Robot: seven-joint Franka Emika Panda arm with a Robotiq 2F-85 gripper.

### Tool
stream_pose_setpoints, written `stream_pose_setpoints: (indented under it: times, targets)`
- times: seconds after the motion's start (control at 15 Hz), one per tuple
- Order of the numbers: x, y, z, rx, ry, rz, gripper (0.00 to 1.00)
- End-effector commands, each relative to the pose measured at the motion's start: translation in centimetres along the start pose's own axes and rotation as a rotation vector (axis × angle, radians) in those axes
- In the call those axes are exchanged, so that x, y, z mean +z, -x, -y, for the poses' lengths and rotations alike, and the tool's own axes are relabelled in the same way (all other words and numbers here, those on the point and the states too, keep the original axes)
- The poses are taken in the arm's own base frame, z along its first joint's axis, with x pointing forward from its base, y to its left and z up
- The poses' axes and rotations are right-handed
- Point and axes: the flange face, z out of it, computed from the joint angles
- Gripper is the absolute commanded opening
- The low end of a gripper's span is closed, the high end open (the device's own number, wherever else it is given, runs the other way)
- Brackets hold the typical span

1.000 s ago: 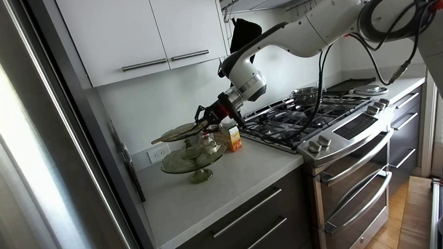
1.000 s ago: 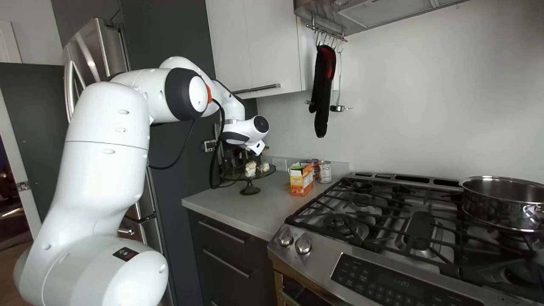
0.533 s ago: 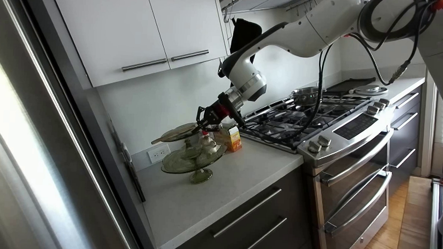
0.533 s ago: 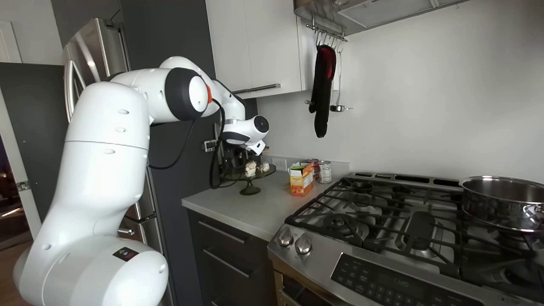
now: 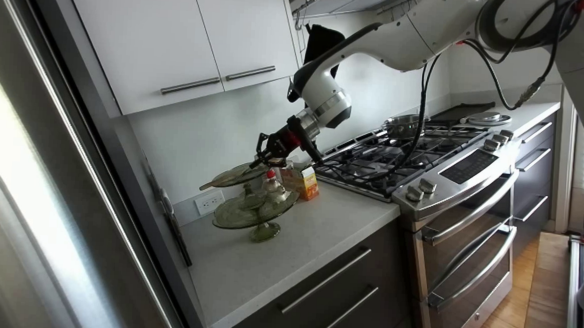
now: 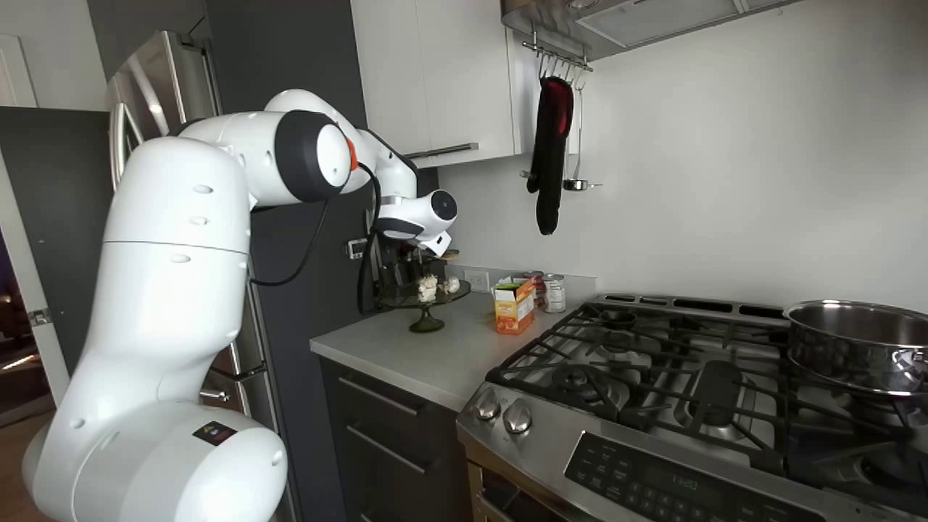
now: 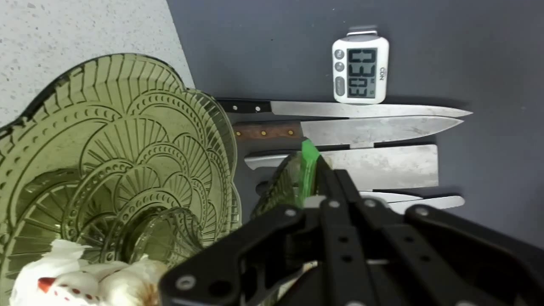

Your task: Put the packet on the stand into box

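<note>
Green packet [image 7: 309, 168] is seen at the fingertip end of the gripper [image 7: 332, 168]; in the wrist view it is placed right beside one finger and is partly covered by it. The visible strip is longer than wide, its long axis set roughly along the fingers. The jaws are pressed together at the tips; the packet is judged to be pinched there, though the contact itself is hidden. In both exterior views it is too small to be made out.

Just beside the tips, the upper plate [image 5: 231, 176] of the two-tier pressed-glass stand [image 5: 239, 216] is seen; whether it is touched by the packet cannot be told. Garlic bulbs [image 7: 123, 284] are noted on the lower plate [image 7: 161, 140].

Farther off, the orange box [image 6: 516, 310] is stood upright on the countertop [image 6: 435, 366], between the stand and the gas cooktop [image 6: 652, 391], and is judged lower than the jaws; tin cans [image 6: 554, 293] are seen behind it. A lift clear of the plate, then a carry cooktop-side, is judged to be called for.
</note>
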Motion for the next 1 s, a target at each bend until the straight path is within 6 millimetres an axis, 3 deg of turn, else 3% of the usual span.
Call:
stream_pose_setpoints:
  times: [0.0,0.27,0.67,0.93]
  targets:
    - [-2.0,0.9,1.9,-0.026,-0.058,-0.041,0.00]
    - [-4.4,0.4,3.6,-0.013,-0.110,-0.174,0.00]
    - [-8.0,-1.7,2.4,0.066,-0.028,-0.565,0.00]
    - [-9.5,-2.3,1.6,0.121,0.014,-0.732,0.00]
